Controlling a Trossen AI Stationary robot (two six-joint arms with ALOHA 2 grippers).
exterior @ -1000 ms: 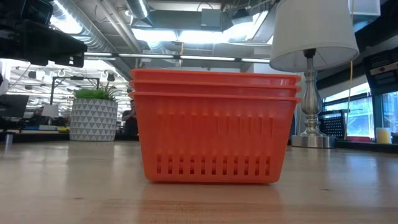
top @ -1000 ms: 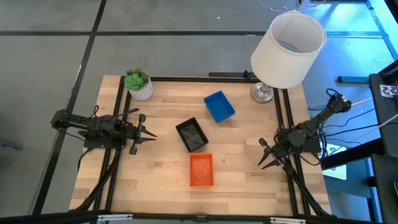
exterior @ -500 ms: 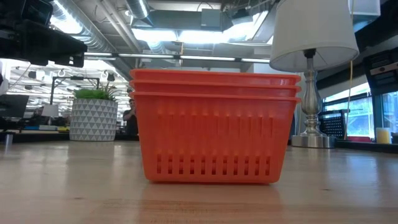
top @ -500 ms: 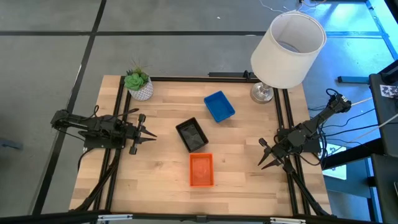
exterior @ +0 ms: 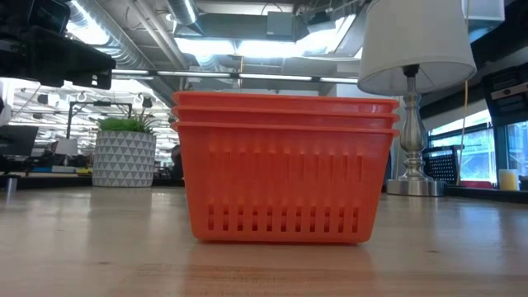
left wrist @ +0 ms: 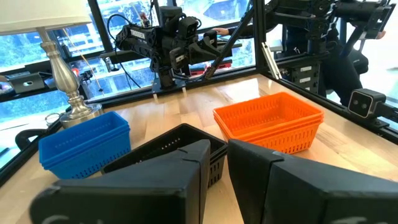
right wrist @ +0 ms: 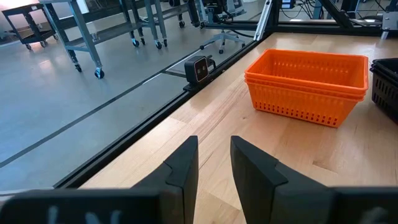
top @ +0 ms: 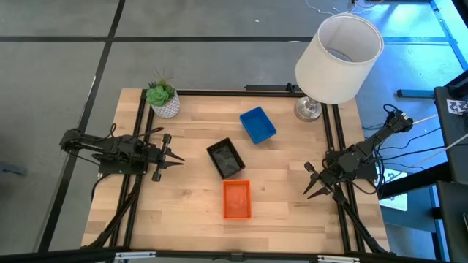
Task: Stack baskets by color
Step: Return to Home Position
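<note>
Left pincer (top: pixel 174 156) ajar; orange baskets (top: pixel 236 199) nested

The centre basket stack (top: pixel 225 159) has a second stack (top: pixel 257 125) at one o'clock, a third stack (top: pixel 236 199) at six, seemingly just apart; plant pot (top: pixel 165 107) at ten.

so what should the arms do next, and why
Probably nothing beyond settling at rest: the orange stack, black stack and blue stack each stand sorted by color, and the left gripper and right gripper sit empty at the table's sides, clear of every basket.
</note>
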